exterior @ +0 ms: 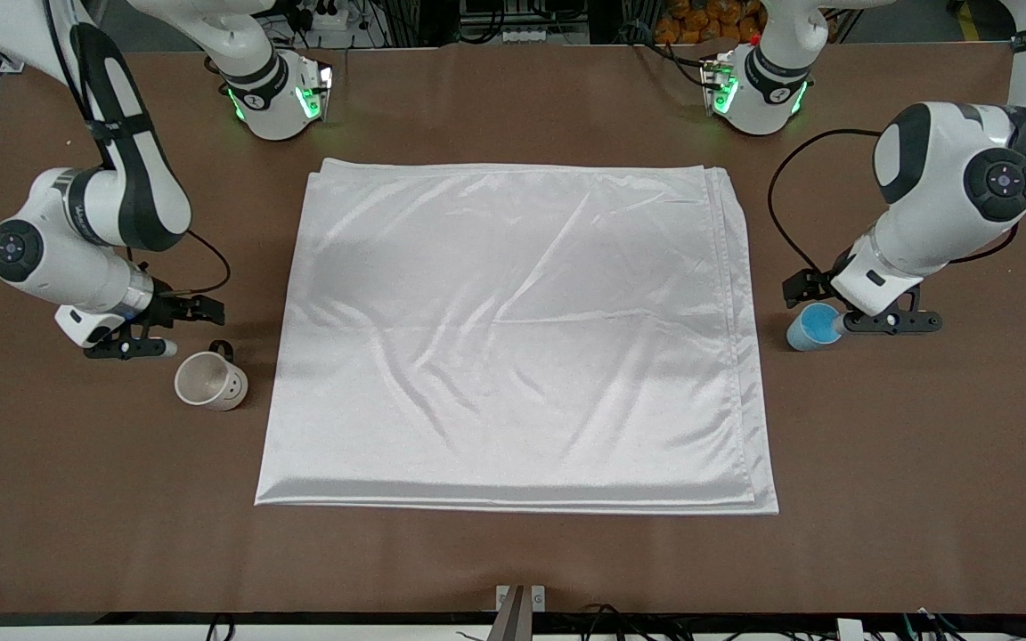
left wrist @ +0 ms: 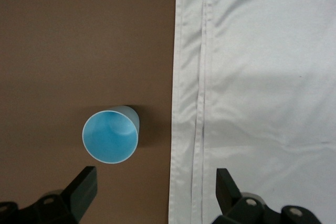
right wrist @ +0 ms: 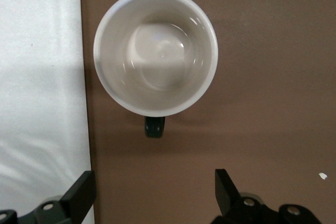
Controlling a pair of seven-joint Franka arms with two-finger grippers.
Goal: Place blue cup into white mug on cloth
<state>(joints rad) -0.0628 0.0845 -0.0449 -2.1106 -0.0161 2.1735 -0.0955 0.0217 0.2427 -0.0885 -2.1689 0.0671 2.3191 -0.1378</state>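
Left gripper (exterior: 869, 322): fingers spread wide, grasping nothing, poised well above the table at the left arm's end. In the left wrist view the gripper (left wrist: 155, 187) shows both fingertips (left wrist: 84, 182) parted, with the blue cup (left wrist: 111, 136) just ahead of them, nearer one finger than the other and touched by neither. In the front view the blue cup (exterior: 813, 327) stands upright on the brown table (exterior: 513, 552), mouth up, just beside the gripper and close to the cloth's edge without resting on it.

Right gripper (exterior: 152, 329): fingers likewise released and holding nothing, low over the table at the right arm's end. The right wrist view shows the gripper (right wrist: 152, 192) open, with the white mug (right wrist: 156, 51) ahead of the fingertips (right wrist: 81, 190), its black handle turned toward them; no contact. In the front view the white mug (exterior: 210, 380) stands upright, interior empty, beside the gripper and near the cloth's edge, off the fabric.

The cloth (exterior: 513, 338) lies flat between the two grippers, folded in layers, lightly wrinkled, nothing resting on it.
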